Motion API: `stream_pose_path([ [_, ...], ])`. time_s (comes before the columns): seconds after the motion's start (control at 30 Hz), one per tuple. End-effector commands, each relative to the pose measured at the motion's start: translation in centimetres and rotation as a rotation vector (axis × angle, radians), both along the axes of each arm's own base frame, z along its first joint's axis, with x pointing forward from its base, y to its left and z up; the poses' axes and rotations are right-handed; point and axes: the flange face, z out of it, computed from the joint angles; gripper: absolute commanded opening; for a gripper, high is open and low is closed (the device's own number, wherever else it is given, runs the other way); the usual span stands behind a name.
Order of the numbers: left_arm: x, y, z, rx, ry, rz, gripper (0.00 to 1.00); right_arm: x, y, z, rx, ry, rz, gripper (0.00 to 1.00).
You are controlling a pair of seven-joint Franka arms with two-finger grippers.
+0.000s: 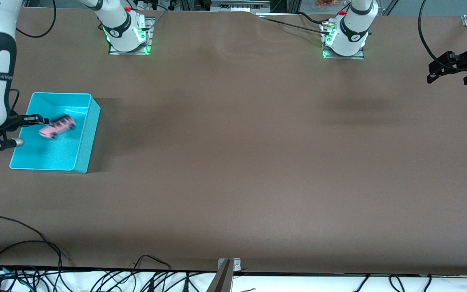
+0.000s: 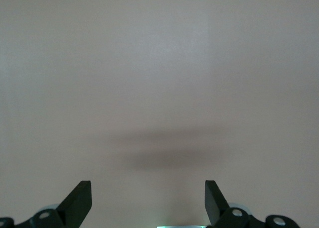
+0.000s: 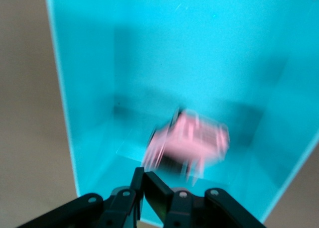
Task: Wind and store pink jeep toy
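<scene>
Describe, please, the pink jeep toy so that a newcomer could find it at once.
Look to the right arm's end of the brown table, where a turquoise bin stands. Inside it, by the right gripper, is the pink jeep toy: small, boxy and light pink with dark wheels, the only thing in the bin.

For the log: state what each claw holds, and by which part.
Nothing is held. The pink jeep toy is free in the turquoise bin, off the right claw; the left claw is open and bare.

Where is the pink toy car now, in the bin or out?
In. The pink toy car shows blurred inside the turquoise bin, apart from the right gripper at the bin's rim.
</scene>
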Motion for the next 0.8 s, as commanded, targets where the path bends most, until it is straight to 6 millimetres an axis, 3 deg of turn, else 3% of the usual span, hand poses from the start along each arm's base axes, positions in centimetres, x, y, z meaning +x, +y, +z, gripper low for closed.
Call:
stream_pose_path([
  [0.0,0.1,0.0,0.6,0.016,0.007,-0.003,1.0,-0.9,-1.7,-2.6,0.11,0.073,-0.039,0.08],
  [0.13,0.1,-0.1,0.6,0.014,0.006,-0.003,1.0,-1.4,-1.6,-3.7,0.133,0.112,-0.056,0.08],
  [0.2,0.1,0.0,0.6,0.016,0.007,-0.003,1.0,-1.3,-1.4,-3.6,0.132,0.113,-0.059,0.17],
  [0.27,0.1,-0.1,0.6,0.014,0.006,-0.003,1.0,-1.1,-1.1,-3.3,0.122,0.116,-0.071,0.37],
  [0.3,0.1,-0.1,0.7,0.015,0.005,-0.003,1.0,-0.9,-0.9,-3.1,0.118,0.115,-0.071,0.55],
  [0.33,0.1,-0.1,0.6,0.014,0.006,-0.003,1.0,-0.7,-0.6,-2.9,0.117,0.114,-0.07,0.81],
  [0.37,0.1,-0.1,0.6,0.014,0.006,-0.003,1.0,-0.5,-0.1,-2.6,0.119,0.121,-0.069,1.0],
  [0.57,0.1,-0.1,0.6,0.013,0.006,-0.001,1.0,2.5,3.5,1.7,0.102,0.108,-0.012,1.0],
  [0.67,0.1,-0.1,0.6,0.013,0.006,-0.001,1.0,4.6,5.5,5.5,0.109,0.076,0.049,1.0],
  [0.77,0.1,-0.1,0.7,0.013,0.005,-0.001,1.0,5.7,7.4,7.4,0.108,0.06,0.093,1.0],
])
